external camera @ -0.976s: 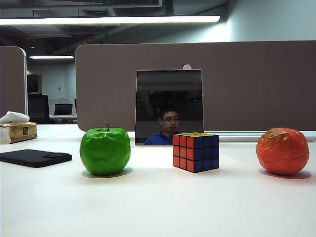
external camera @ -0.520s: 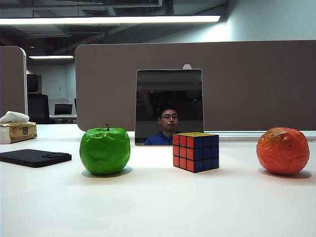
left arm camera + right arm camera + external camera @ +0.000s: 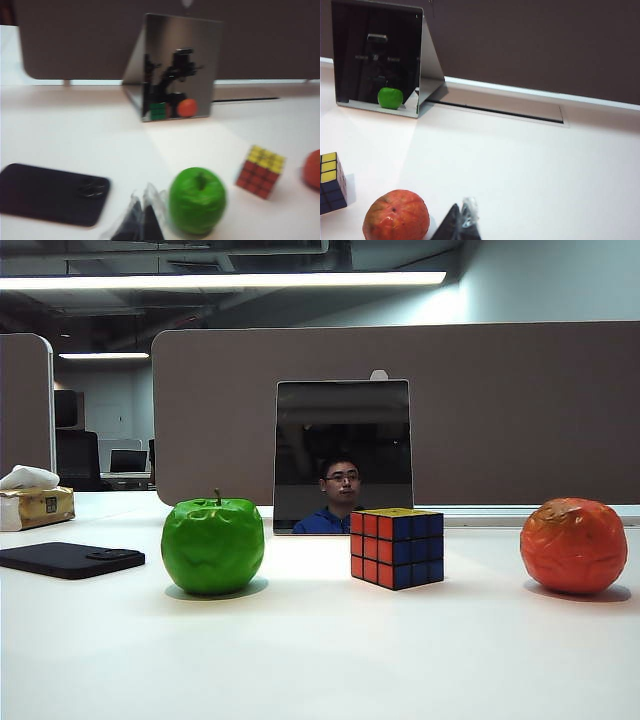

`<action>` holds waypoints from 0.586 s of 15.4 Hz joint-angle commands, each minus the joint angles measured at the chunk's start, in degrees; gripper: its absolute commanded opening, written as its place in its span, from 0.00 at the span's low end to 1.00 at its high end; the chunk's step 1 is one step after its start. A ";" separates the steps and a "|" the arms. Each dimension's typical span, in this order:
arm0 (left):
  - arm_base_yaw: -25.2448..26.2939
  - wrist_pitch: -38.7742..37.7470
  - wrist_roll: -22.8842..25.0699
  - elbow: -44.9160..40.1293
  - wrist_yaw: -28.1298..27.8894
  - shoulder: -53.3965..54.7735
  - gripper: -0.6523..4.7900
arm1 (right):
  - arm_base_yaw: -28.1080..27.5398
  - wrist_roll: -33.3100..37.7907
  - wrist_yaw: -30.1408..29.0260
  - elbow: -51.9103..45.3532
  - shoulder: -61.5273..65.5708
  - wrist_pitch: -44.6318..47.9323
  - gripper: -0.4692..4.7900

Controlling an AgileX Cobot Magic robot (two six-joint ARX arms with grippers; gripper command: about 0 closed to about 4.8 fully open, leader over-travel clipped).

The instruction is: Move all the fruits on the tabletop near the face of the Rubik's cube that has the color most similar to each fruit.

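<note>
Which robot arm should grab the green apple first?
Probably the left. The left gripper is raised, short of the green apple, fingertips together. The right gripper is over on the orange fruit's side of the Rubik's cube.

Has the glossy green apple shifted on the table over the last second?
No. The glossy green apple sits at the same gap left of the Rubik's cube.

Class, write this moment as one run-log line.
apple: left of cube, apart | orange fruit: right, apart | left gripper: shut, raised, away from apple | right gripper: shut, raised, away from orange fruit | nothing held
</note>
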 commanded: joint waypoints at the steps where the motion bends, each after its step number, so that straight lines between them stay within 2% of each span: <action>1: -0.15 -4.61 2.23 11.19 6.88 14.67 0.11 | 0.02 -0.42 1.01 17.46 18.82 -16.50 0.09; 2: -0.50 -4.66 4.09 14.19 6.73 21.88 0.11 | 0.02 -0.68 1.01 18.84 22.51 -17.90 0.09; 4: -2.89 -3.67 4.09 15.93 6.62 28.37 0.11 | 0.04 -1.90 0.98 18.91 24.76 -18.69 0.09; 5: -7.34 -1.51 4.07 16.74 4.15 34.82 0.11 | 0.04 -1.95 1.03 18.91 26.64 -18.95 0.09; 7: -13.97 3.43 5.42 16.72 -0.13 40.37 0.11 | 0.07 -1.95 0.31 18.91 28.11 -18.93 0.09; 9: -16.59 6.36 5.99 16.72 -2.21 42.47 0.11 | 0.07 -1.90 -1.25 18.91 28.87 -18.95 0.09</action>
